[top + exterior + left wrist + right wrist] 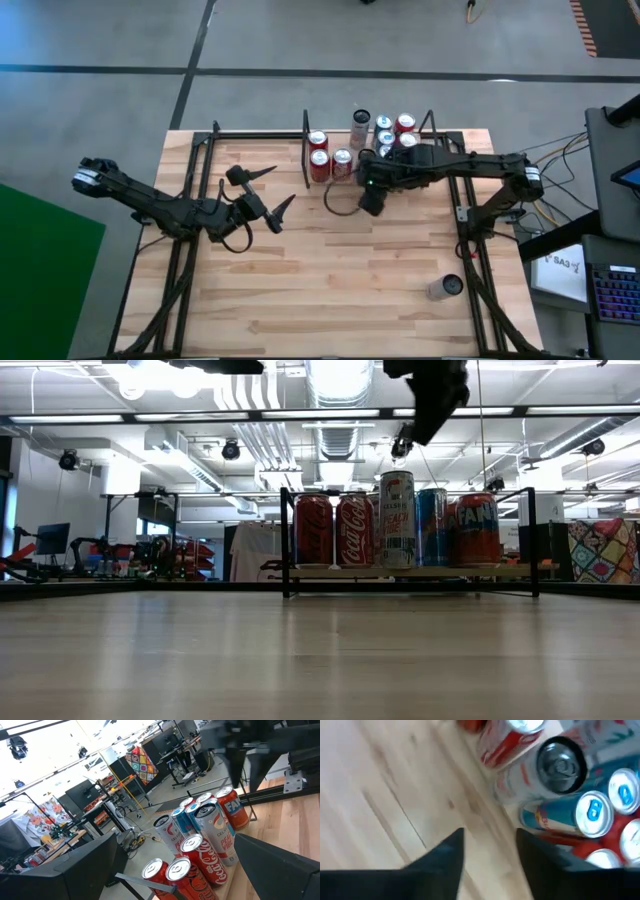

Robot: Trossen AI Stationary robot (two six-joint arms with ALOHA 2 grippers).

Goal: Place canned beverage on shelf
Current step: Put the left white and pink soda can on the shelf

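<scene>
We see the table [330, 290] under both arms. The shelf [410, 571] sits at its far edge, just beyond the right tool [371, 200]. On the shelf stand the cans: three red cola cans [335, 531] to one side, a tall white can [397, 518], a blue can [432, 526] and an orange one [477, 529]. One more can [446, 287] stands alone on the table, well apart from the right tool. That tool hangs above the tall white can with its fingers [445, 855] parted and grasping nothing. The left tool [268, 196] waits released, well apart from the shelf.
</scene>
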